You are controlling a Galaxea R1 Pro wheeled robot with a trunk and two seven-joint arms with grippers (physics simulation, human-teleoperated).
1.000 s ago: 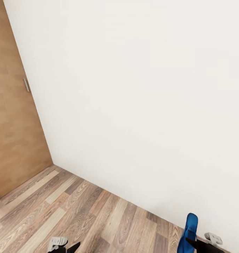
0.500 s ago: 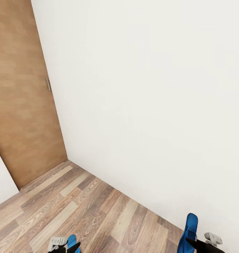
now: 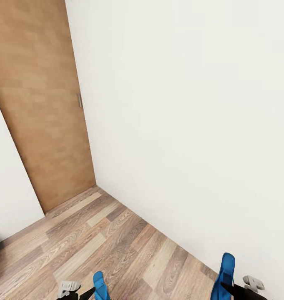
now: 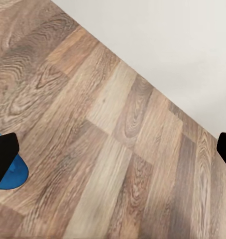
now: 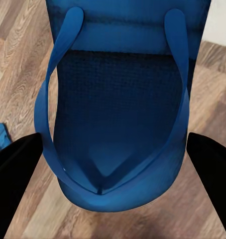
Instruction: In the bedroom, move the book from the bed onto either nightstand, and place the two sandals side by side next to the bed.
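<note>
One bright blue sandal point(image 3: 225, 273) stands upright off the floor, with my right gripper point(image 3: 238, 290) shut on it; in the right wrist view the sandal point(image 5: 118, 114) sits between the two dark fingers point(image 5: 16, 184). The other sandal point(image 3: 101, 287) lies on the wood floor just beside my left gripper point(image 3: 78, 293). In the left wrist view its tip point(image 4: 12, 173) peeks from behind one finger, and the left gripper point(image 4: 113, 149) is open with bare floor between the fingers. The book, the bed and the nightstand are out of view.
A white wall point(image 3: 192, 125) runs close ahead and to the right, meeting the plank floor point(image 3: 96, 237). A wooden door point(image 3: 46, 108) with a small metal handle point(image 3: 79, 100) stands at the left, with another white wall point(image 3: 10, 183) beside it.
The camera has swung left, so the door and wall corner have slid right in the picture. The second sandal has come into view on the floor by my left gripper. The right gripper keeps its sandal.
</note>
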